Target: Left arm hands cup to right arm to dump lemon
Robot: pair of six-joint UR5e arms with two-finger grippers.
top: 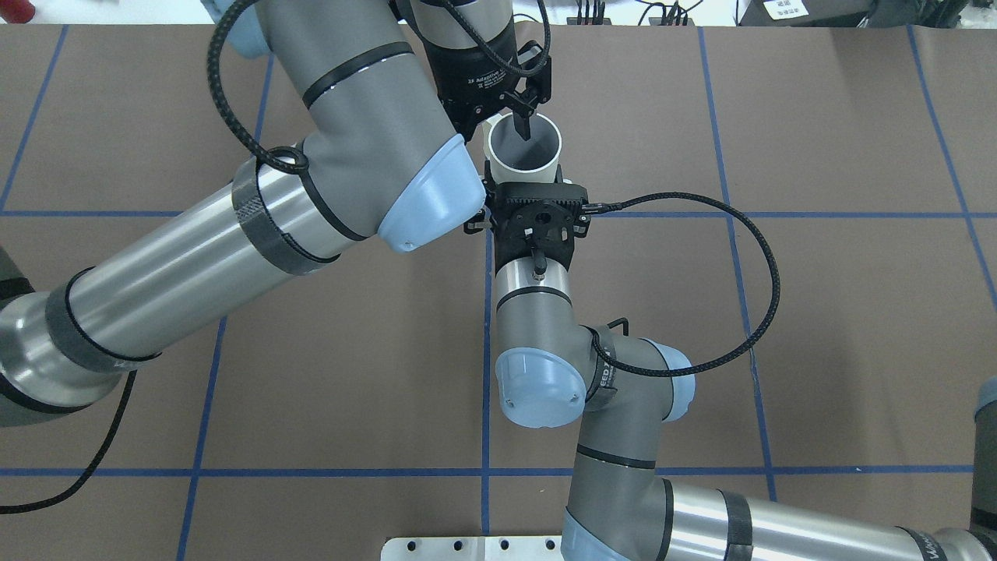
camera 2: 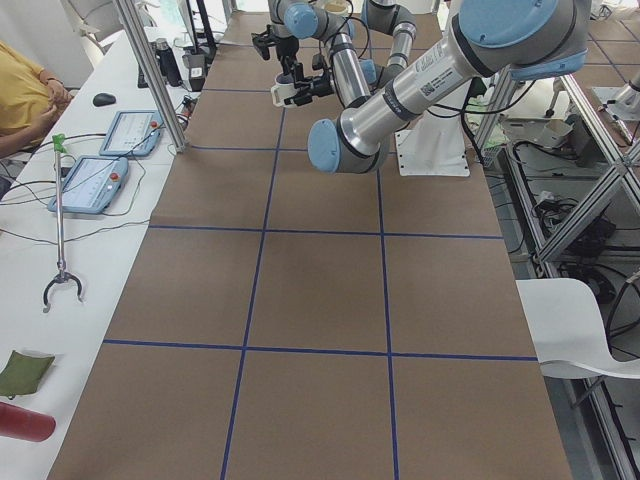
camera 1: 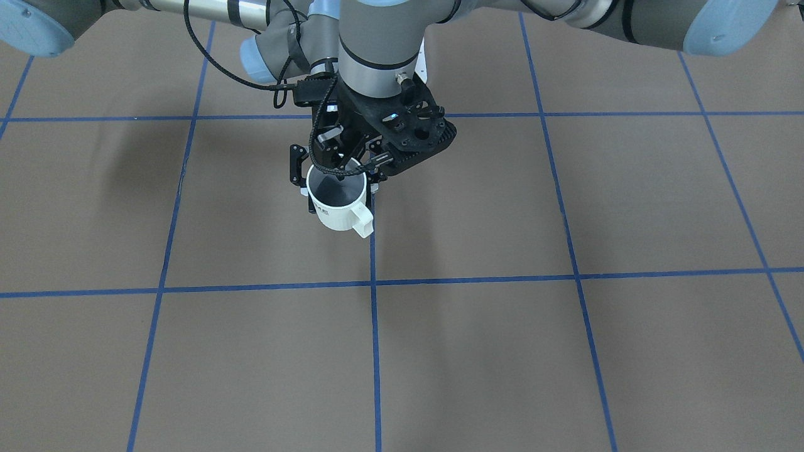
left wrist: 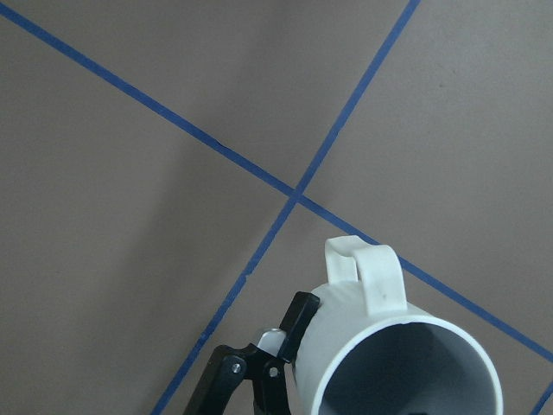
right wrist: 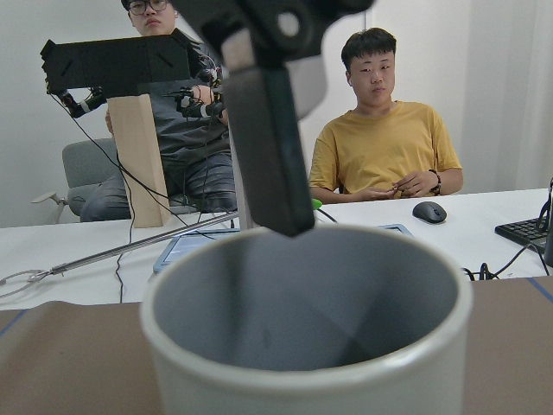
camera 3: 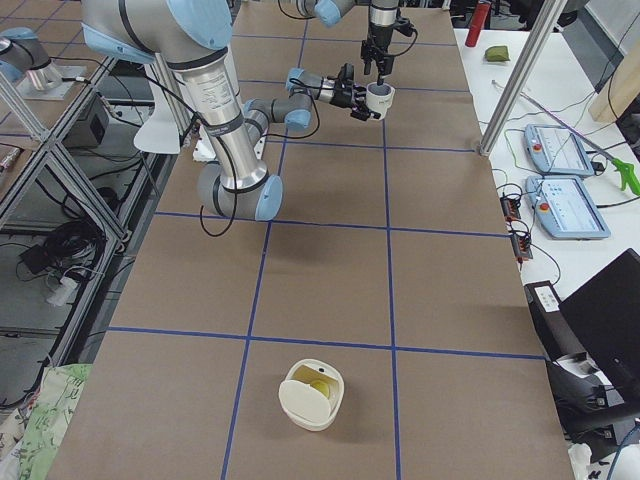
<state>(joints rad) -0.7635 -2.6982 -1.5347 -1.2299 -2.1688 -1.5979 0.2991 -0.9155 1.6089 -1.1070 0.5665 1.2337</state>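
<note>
The off-white cup (camera 1: 342,216) hangs upright above the table, handle toward the operators' side. My right gripper (camera 1: 342,194) reaches in level and is shut on the cup's sides; one of its fingers (left wrist: 294,328) touches the wall. My left gripper (top: 528,109) points down over the cup (top: 523,165) and is open, standing across the rim. One of its fingers (right wrist: 263,147) hangs over the middle of the cup's mouth, clear of the walls. No lemon shows in the cup (right wrist: 302,380); its bottom is hidden.
A cream container (camera 3: 313,395) with something pale yellow inside stands on the brown table near its right end. A metal post (camera 2: 150,70) and tablets (camera 2: 90,180) are on the white side bench. Two seated people (right wrist: 380,147) face the table.
</note>
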